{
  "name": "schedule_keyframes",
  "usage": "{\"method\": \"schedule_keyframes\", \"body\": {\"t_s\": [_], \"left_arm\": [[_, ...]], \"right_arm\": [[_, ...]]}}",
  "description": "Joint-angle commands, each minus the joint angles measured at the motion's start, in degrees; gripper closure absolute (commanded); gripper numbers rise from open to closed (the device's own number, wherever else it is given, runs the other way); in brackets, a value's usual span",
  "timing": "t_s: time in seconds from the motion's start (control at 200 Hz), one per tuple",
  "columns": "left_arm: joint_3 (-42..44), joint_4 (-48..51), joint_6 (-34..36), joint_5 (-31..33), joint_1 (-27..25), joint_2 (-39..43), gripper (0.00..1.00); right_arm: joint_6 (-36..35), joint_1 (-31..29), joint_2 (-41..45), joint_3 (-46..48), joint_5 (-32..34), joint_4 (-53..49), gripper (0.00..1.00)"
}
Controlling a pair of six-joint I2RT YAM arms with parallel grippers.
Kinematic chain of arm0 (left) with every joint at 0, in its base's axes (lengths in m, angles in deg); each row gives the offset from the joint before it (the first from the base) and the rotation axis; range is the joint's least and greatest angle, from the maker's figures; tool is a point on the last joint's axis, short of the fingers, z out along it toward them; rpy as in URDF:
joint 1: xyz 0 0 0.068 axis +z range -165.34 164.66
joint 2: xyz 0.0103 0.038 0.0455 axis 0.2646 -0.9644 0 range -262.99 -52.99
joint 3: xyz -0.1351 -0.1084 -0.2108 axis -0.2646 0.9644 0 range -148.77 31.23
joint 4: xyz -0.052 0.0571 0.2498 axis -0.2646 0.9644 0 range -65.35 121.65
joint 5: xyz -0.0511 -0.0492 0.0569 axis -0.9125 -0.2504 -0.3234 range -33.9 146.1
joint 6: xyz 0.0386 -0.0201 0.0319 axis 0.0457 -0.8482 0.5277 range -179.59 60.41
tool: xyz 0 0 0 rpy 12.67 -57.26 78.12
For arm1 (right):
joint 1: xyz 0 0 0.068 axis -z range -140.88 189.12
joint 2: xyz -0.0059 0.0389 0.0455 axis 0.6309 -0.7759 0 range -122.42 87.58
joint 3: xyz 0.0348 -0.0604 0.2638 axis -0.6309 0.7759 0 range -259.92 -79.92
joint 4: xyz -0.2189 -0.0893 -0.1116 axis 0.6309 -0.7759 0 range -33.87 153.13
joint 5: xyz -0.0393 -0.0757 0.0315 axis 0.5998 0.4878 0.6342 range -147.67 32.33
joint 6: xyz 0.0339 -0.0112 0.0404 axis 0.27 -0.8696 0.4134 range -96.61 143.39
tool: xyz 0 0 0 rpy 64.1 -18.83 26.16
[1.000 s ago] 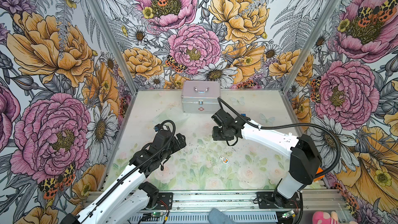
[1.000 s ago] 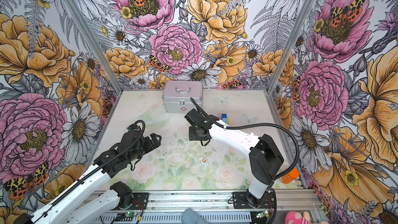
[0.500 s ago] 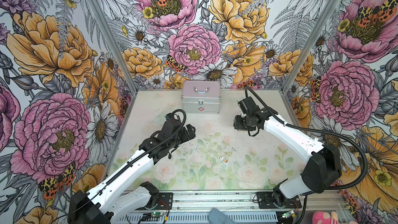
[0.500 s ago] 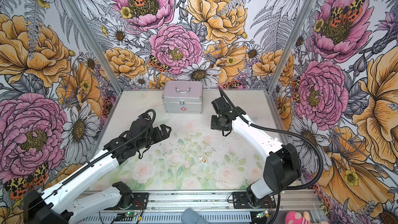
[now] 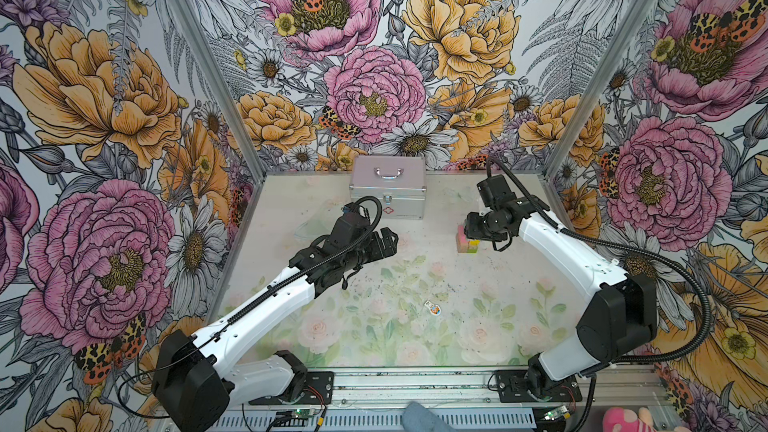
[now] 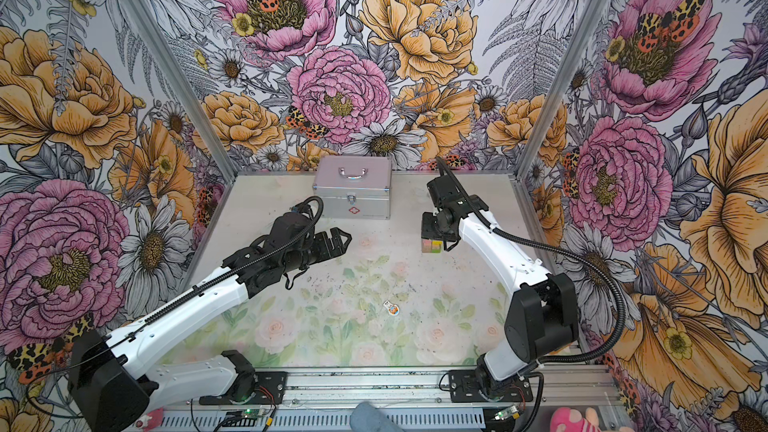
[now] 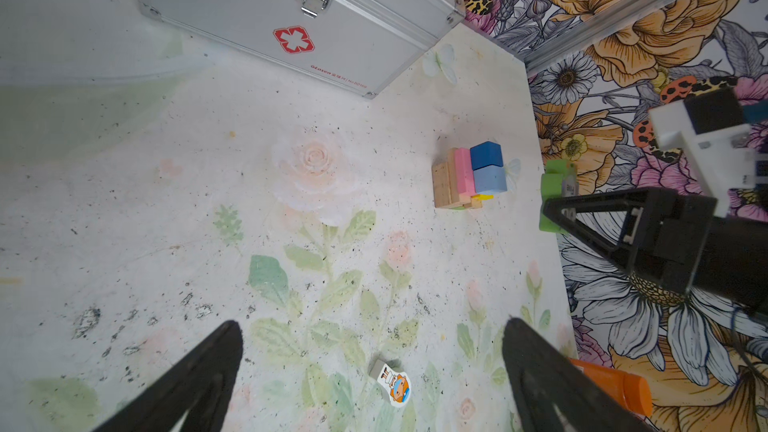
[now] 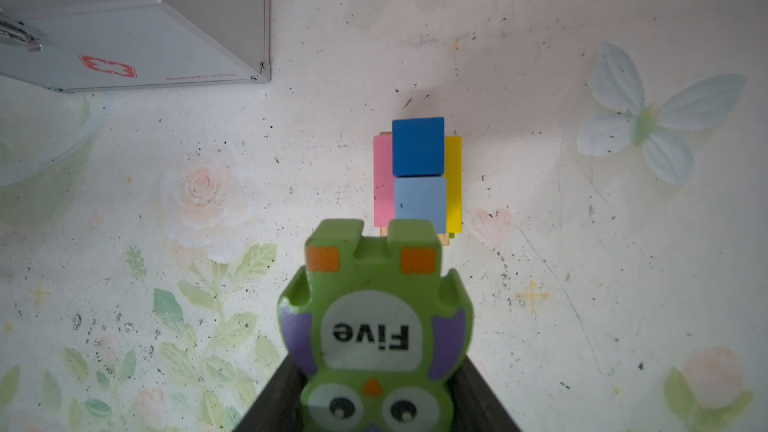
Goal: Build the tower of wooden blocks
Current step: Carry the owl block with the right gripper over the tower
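Note:
The tower (image 5: 467, 243) (image 6: 432, 246) stands at the back right of the table. It has tan wood blocks at the bottom, pink and yellow bricks above them, and a dark blue and a light blue cube on top (image 8: 417, 176) (image 7: 469, 176). My right gripper (image 8: 376, 367) (image 5: 478, 228) hangs just above the tower, shut on a green owl figure piece (image 8: 374, 326) (image 7: 555, 189) marked "Five". My left gripper (image 7: 372, 324) (image 5: 388, 241) is open and empty over the middle of the table. A small flat cartoon figure piece (image 7: 392, 382) (image 5: 433, 307) lies below it.
A silver metal case (image 5: 388, 193) (image 6: 353, 193) with a red cross stands at the back centre, left of the tower. An orange object (image 7: 611, 384) lies by the right wall. Flowered walls close in the table on three sides.
My right gripper has carried the owl piece from the table's middle to the back right, over the tower. My left arm has reached forward toward the centre, gripper still open.

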Motion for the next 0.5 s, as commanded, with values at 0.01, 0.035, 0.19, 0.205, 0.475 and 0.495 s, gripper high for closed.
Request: {"method": "schedule_keyframes", "body": {"t_s": [0.01,0.035,0.19,0.205,0.475,0.495], "left_arm": [[-2.1,-1.5,1.7,-1.5,-0.6,-0.2,0.01],[-2.1,-1.5,1.6,-1.5,-0.6,-0.2,0.01],[-2.1,-1.7,1.6,-1.5,-0.6,-0.2,0.01],[-2.1,-1.6,1.6,-1.6,-0.6,-0.2,0.01],[-3.6,-2.1,2.5,-3.3,-1.7,-2.0,0.01],[-3.8,-2.2,2.7,-3.6,-1.9,-2.4,0.01]], "right_arm": [[-3.9,1.6,-1.7,-2.9,-1.9,-0.3,0.62],[-4.3,1.8,-2.1,-3.2,-2.3,-0.4,0.62],[-6.0,3.1,-3.6,-4.1,-2.9,-0.6,0.62],[-6.1,3.2,-3.7,-4.1,-3.0,-0.6,0.62],[-7.9,4.2,-5.6,-4.8,-4.4,-0.6,0.62],[-8.0,4.2,-5.7,-4.8,-4.4,-0.6,0.62]]}}
